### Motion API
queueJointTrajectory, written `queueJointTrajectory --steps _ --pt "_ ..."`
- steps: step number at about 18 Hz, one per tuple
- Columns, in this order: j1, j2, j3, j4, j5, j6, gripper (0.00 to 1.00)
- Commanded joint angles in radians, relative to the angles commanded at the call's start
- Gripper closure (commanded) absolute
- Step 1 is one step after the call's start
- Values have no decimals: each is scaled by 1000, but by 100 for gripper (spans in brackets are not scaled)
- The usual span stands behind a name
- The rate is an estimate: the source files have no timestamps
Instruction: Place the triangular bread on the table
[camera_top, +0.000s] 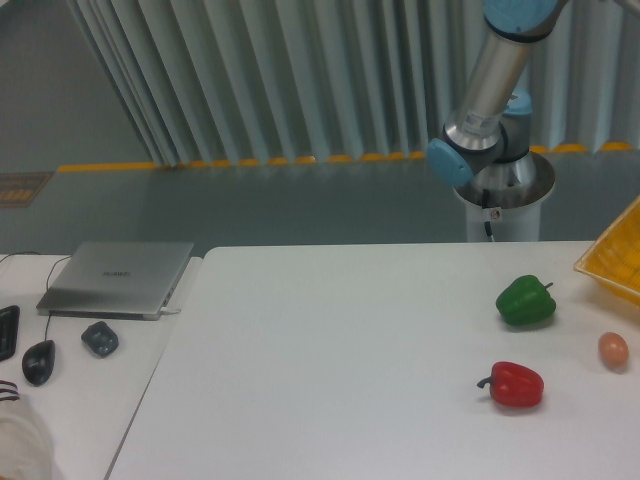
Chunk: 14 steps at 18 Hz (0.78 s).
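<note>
The triangular bread is out of view. The large white table (330, 350) fills the lower middle and right of the camera view. Only the arm's silver link and blue elbow joint (478, 110) show, rising from the pedestal behind the table's far right edge and leaving the frame at the top. The gripper itself is out of frame.
A green bell pepper (526, 301), a red bell pepper (517, 384) and a small pinkish-orange egg-shaped thing (613, 349) lie at the table's right. A yellow basket (615, 258) pokes in at the right edge. A grey laptop (118, 277), mouse (39, 361) and small dark object (100, 338) sit on the left desk.
</note>
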Motion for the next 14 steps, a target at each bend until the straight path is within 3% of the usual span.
queueJointTrajectory --steps 6,10,14 --pt "-35 129 50 -244 -5 -44 98" --pt "-118 140 64 -243 -9 -184 97" --pt "-225 85 72 -134 -6 -326 97"
